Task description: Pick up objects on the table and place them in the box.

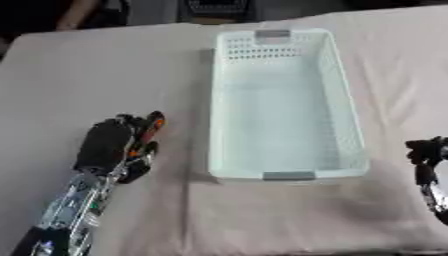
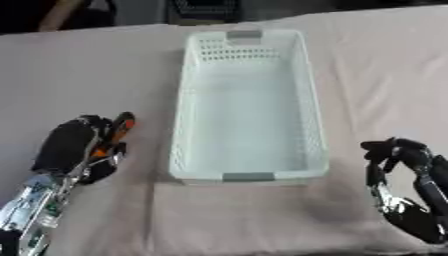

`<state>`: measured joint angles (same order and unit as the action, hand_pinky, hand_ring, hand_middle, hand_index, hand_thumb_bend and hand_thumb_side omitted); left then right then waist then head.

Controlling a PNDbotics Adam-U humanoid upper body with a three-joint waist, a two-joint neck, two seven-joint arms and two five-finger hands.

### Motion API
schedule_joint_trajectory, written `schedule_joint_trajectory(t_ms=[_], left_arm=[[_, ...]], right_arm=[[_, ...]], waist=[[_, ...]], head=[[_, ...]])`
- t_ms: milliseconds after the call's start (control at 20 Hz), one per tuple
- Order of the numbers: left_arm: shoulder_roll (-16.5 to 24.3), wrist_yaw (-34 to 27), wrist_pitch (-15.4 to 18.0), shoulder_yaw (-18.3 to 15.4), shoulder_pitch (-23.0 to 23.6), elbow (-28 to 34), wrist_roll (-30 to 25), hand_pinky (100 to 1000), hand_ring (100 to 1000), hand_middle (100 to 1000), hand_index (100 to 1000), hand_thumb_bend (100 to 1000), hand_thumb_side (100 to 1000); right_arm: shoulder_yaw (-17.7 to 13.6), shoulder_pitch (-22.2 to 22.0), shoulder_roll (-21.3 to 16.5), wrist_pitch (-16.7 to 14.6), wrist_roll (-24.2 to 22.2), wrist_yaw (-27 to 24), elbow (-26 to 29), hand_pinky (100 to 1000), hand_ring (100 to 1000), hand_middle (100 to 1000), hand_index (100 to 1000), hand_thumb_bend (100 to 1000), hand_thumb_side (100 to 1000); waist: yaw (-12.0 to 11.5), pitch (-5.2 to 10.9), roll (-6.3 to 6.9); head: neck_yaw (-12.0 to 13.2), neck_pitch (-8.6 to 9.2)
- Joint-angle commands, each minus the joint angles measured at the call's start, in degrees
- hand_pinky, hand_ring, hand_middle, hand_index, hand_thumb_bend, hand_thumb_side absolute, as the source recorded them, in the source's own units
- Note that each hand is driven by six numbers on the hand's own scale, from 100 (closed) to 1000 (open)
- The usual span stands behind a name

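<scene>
Left hand (image 1: 114, 145) curled round an orange-black object (image 1: 151, 131) — just left of the basket (image 1: 337, 90).

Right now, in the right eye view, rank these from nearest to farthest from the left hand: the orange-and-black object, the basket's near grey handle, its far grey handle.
From the left hand:
1. Orange-and-black object: in that hand, fingers curled round it.
2. Near grey handle: to the right, on the basket's front rim.
3. Far grey handle: on the back rim, farthest.
</scene>
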<state>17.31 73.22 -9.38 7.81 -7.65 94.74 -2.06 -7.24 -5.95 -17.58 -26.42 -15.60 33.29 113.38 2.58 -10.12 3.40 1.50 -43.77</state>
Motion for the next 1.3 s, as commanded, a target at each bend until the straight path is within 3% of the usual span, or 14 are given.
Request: schedule_joint_trajectory(t_ms=[50,1050,1150,1250,1300], left_arm=[[0.3,0.6,-0.7,-0.7,-0.1,0.3,0.2,534,510,505,715,380,245],[0.1,-0.4,-3.0,-2.6,0.7,4.6,0.0,527,501,501,716,352,213],[0.1,-0.1,-3.0,-2.7,0.8,4.2,-0.5,538,511,510,728,377,245],[0.2,0.7,-3.1,-2.6,0.9,3.4,-1.8,550,525,520,745,487,398],[0.1,1.3,-3.1,-2.7,1.0,3.2,-2.4,549,524,518,743,503,411]], right_arm=[[-0.1,0.0,-0.3,-0.1,-0.1,-0.3,1.2,429,550,577,788,100,778],[-0.2,-0.1,-0.3,-0.1,0.0,-0.2,1.2,429,551,577,788,100,778],[-0.2,-0.1,-0.3,-0.1,0.0,-0.2,1.2,429,551,577,788,100,778],[-0.2,-0.1,-0.3,-0.1,0.0,-0.2,1.2,429,551,577,788,100,778],[-0.2,-0.1,-0.2,0.0,0.0,-0.1,1.2,429,551,577,788,100,778]], waist=[[0.0,0.59,-0.29],[-0.3,0.6,-0.33],[-0.3,0.59,-0.32],[-0.3,0.57,-0.33],[-0.3,0.56,-0.33]], head=[[-0.5,0.73],[-0.7,1.3],[-0.7,1.31],[-0.8,1.3],[-0.8,1.27]])
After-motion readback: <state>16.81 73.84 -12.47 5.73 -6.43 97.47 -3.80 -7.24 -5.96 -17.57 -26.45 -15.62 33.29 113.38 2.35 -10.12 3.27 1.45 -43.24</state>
